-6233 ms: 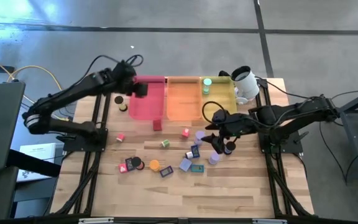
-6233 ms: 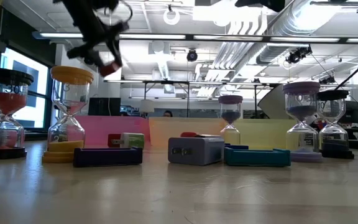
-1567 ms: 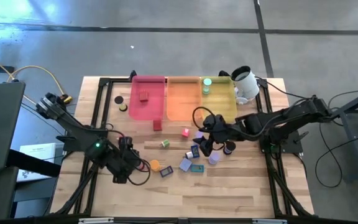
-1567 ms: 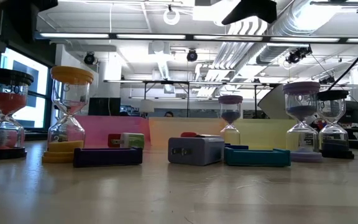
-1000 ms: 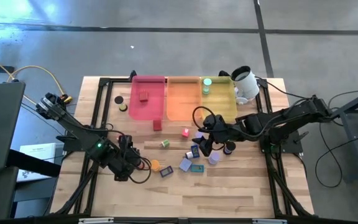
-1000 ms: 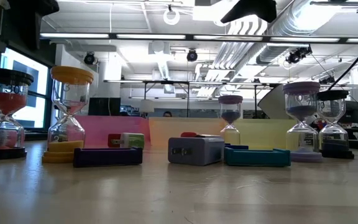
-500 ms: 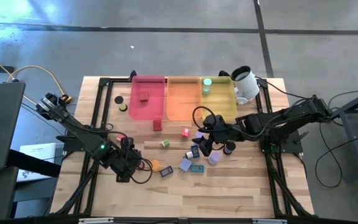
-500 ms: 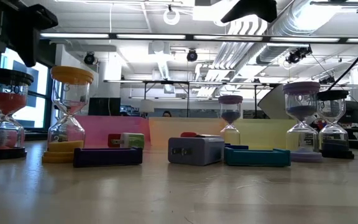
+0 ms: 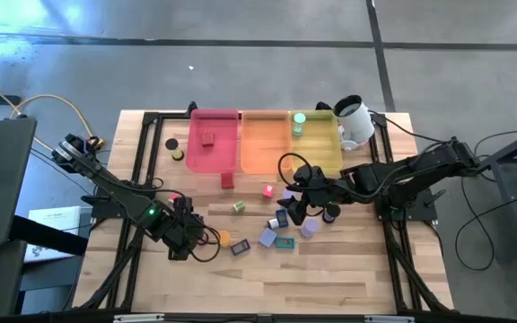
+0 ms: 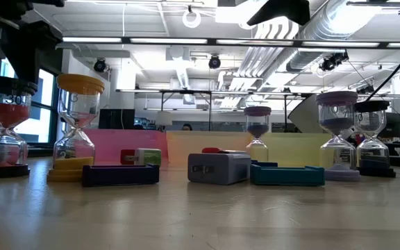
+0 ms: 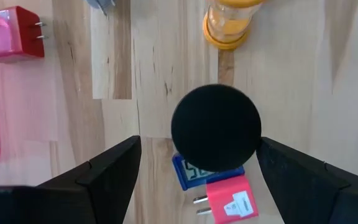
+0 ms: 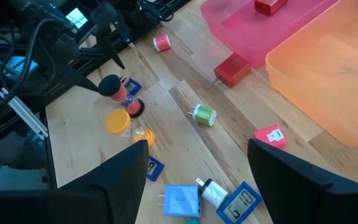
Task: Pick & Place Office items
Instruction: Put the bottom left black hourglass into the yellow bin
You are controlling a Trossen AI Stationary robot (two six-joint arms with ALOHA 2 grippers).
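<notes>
— Both fingers of my left gripper (image 11: 194, 180) stand wide, empty, directly over the black-capped hourglass (image 11: 215, 127) beside the orange hourglass (image 11: 229, 22).
— Advice?
— Descend centred; avoid the pink plug (image 11: 229, 199).

Left gripper (image 9: 179, 240) moved off the pink tray (image 9: 212, 144) and across the worktop (image 9: 348, 274); now low, jaws spread wide, directly over the black-capped hourglass (image 11: 215, 127). Red block (image 9: 208, 138) released, now lying in that tray, well apart from the gripper. Over the last second, only a small creep of the left arm, dropping further into the low view at its left edge. Right gripper (image 9: 294, 212) shifted slightly left from its first position, now over the blue pieces beside the lavender hourglass (image 9: 310, 229).
</notes>
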